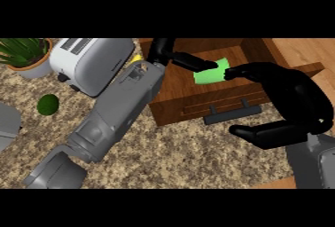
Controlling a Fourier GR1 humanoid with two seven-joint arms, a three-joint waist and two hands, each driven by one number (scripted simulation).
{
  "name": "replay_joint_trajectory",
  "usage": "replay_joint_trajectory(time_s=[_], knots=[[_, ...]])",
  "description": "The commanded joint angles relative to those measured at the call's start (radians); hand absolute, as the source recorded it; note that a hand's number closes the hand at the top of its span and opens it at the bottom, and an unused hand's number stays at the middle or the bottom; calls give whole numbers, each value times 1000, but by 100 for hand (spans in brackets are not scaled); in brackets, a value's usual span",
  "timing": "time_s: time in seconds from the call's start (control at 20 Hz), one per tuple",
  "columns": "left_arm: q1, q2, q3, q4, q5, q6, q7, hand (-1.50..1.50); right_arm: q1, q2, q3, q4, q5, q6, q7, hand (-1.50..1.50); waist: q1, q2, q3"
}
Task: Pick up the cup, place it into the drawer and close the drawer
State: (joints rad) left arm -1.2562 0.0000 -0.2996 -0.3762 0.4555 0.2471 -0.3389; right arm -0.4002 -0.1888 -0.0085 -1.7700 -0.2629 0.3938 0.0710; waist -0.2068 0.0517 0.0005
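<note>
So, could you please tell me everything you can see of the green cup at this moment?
The cup is plain bright green, matte like plastic, and only partly visible. It is above the open wooden drawer, between the two black hands: the left hand reaches it from the upper left, the right hand curls in from the right. Whether it rests on the drawer floor cannot be told.
</note>
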Motion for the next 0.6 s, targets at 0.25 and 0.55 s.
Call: replay_joint_trajectory(time_s=[0.25, 0.55], knots=[[2, 0, 40, -40, 150, 31, -142, -150, 0, -136, 170, 0, -5, 237, 137, 150, 50, -17, -2], [-2, 0, 24, -25, 190, 68, -141, -150, 54, -223, 194, -20, 242, 225, 122, -150, 124, -38, 0]])
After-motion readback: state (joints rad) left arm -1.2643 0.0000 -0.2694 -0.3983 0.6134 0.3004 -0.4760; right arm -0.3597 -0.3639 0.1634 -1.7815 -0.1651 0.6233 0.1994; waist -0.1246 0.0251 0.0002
